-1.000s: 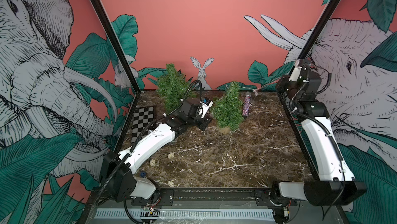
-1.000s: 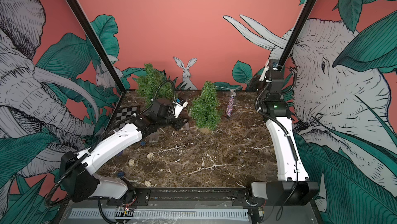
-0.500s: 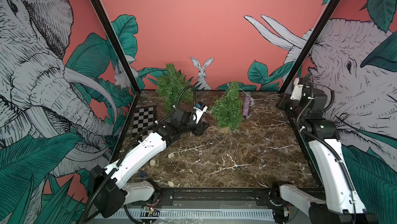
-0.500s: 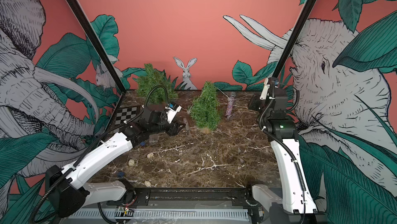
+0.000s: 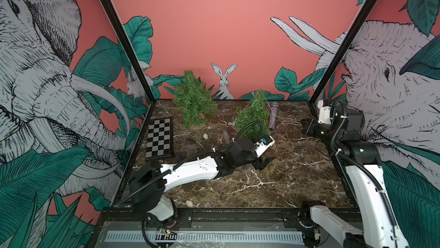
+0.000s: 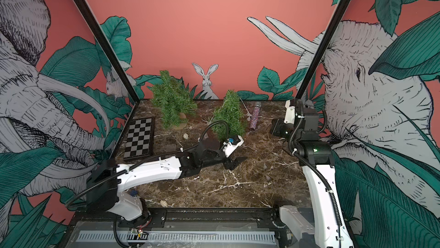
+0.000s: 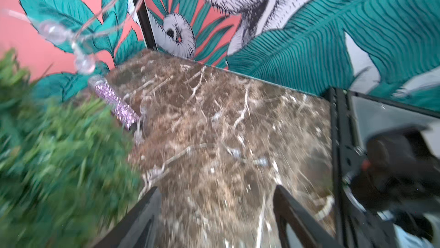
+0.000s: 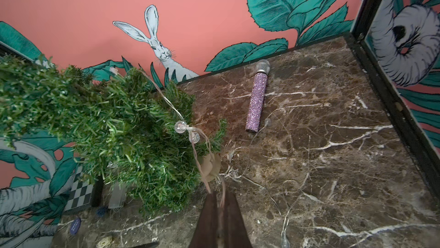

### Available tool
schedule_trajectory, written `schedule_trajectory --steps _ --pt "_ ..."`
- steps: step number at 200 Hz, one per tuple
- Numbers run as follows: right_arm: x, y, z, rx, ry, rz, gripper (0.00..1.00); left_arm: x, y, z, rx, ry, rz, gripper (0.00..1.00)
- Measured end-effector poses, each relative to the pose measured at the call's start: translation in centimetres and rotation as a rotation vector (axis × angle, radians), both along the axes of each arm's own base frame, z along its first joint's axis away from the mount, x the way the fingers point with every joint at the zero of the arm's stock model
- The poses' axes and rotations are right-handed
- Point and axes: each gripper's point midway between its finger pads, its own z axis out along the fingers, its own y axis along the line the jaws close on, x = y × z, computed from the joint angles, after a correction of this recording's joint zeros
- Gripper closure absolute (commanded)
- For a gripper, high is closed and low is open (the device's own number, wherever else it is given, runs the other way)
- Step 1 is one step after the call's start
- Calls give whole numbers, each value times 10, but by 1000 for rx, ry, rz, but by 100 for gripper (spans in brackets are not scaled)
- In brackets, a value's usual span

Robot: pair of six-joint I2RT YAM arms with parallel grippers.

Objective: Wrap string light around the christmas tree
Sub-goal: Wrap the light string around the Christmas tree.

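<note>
The right fingers (image 8: 207, 220) were pressed together on the string light (image 8: 180, 126). Its thin wire ran up from between them, past two clear bulbs and along the side of the tree (image 8: 119, 127) to its tip. More wire lay loose on the desk (image 8: 333, 163), some of it just beside a glittery purple mic (image 8: 257, 101) lying flat near the back wall.

In both top views the tree stood mid-desk, with the mic just to its right and the right arm well off by the right wall. The left fingers (image 7: 142, 211) were spread wide with nothing between them, low over the desk just in front of the tree — the left wrist view was blurred. A second tree (image 5: 192, 101) stood toward the back left, and a chessboard (image 5: 159, 137) lay by the left wall.
</note>
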Motion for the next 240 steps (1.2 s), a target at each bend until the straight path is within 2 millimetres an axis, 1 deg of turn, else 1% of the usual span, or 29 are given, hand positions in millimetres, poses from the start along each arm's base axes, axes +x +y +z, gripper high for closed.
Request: schedule_trajectory --steps 21,33,46,64,75,87,97,100,109,120,128,134,144,156,163,174,192,211,226,240 --pt "-4 5 3 26 4 19 100 19 -20 6 -44 -34 54 23" --pt "-7 8 7 43 -4 31 100 29 -33 15 -74 -48 79 24" --pt "-8 10 12 58 -17 36 100 39 -43 27 -108 -64 105 27" --pt "-4 11 13 69 -47 38 100 45 -43 35 -123 -78 133 30" --pt "-3 12 3 86 -50 40 100 46 -38 37 -121 -87 149 31" --pt "-1 17 -20 121 -34 51 100 46 -24 33 -91 -92 175 32" --pt "-2 21 -48 158 1 57 100 46 -9 28 -59 -86 195 33" --pt "-3 22 -59 177 21 56 100 46 -5 27 -50 -81 200 34" --pt "-6 26 -87 214 66 62 100 49 9 25 -27 -64 219 34" --pt "-11 32 -122 260 132 71 94 58 27 27 -10 -40 255 34" --pt "-17 36 -144 288 183 78 86 67 40 31 -8 -27 286 34" --pt "-22 38 -157 304 218 83 77 72 49 33 -8 -20 305 34" --pt "-28 42 -170 317 253 98 64 82 62 37 -4 -13 335 34" --pt "-33 45 -172 328 265 117 50 88 71 39 1 -7 356 34" --pt "-33 47 -168 325 254 133 45 88 73 38 8 -4 356 34" --pt "-32 47 -162 325 239 138 42 85 73 34 25 6 347 34" --pt "-24 42 -154 329 219 108 40 81 73 26 53 22 331 34" --pt "-8 29 -153 347 208 29 39 78 72 22 63 32 318 34" --pt "5 19 -162 357 233 -49 39 76 72 18 67 43 312 34" --pt "23 9 -176 349 285 -126 40 73 74 9 74 61 308 35"
